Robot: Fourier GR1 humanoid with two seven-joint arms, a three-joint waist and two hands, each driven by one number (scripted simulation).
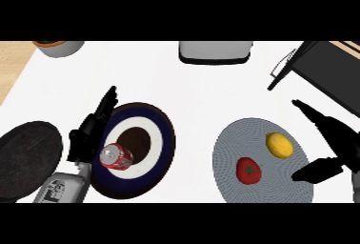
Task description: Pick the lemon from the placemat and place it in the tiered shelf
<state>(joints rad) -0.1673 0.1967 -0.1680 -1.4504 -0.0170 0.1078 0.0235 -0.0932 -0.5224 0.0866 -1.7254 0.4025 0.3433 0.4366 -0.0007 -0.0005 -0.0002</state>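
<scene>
A yellow lemon [280, 144] lies on the upper right part of a round grey placemat [232, 143]; a red tomato-like fruit [248, 170] sits below and left of it. My right hand [342, 143] is just right of the mat, open, with fingers pointing up-left and the thumb low near the mat's edge. It does not touch the lemon. The black tiered shelf [329, 66] stands at the far right corner. Beside a plate at the left, my left hand [90, 131] rests open.
A dark blue plate with a white ring [160, 143] holds a red soda can [116, 156] standing upright. A black round disc [25, 157] lies at the left edge. A white appliance [215, 51] and a grey pot [60, 46] stand at the back.
</scene>
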